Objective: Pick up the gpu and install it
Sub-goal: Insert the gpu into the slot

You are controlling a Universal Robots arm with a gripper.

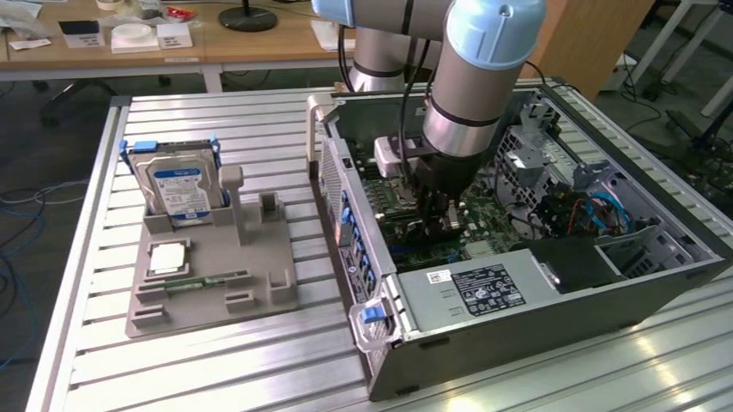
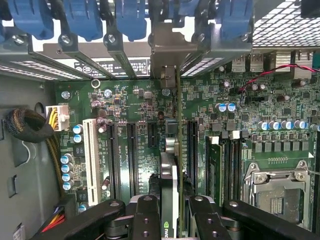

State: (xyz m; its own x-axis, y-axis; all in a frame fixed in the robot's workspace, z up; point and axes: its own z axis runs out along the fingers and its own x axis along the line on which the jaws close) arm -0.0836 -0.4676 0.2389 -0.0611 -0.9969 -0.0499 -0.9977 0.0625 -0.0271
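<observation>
In the wrist view the gpu appears edge-on as a thin dark card standing upright over the green motherboard. Its silvery end bracket sits against the case's rear slot openings. My gripper is shut on the card, with one black finger on each side of it. The card lines up with a long black expansion slot; whether it is fully seated I cannot tell. In the exterior view the gripper reaches straight down into the open computer case.
On the motherboard are a white slot, a processor socket and blue bracket latches. At the exterior view's left, a grey holder carries a blue-labelled hard drive, a processor and a memory stick. The power supply fills the case's near end.
</observation>
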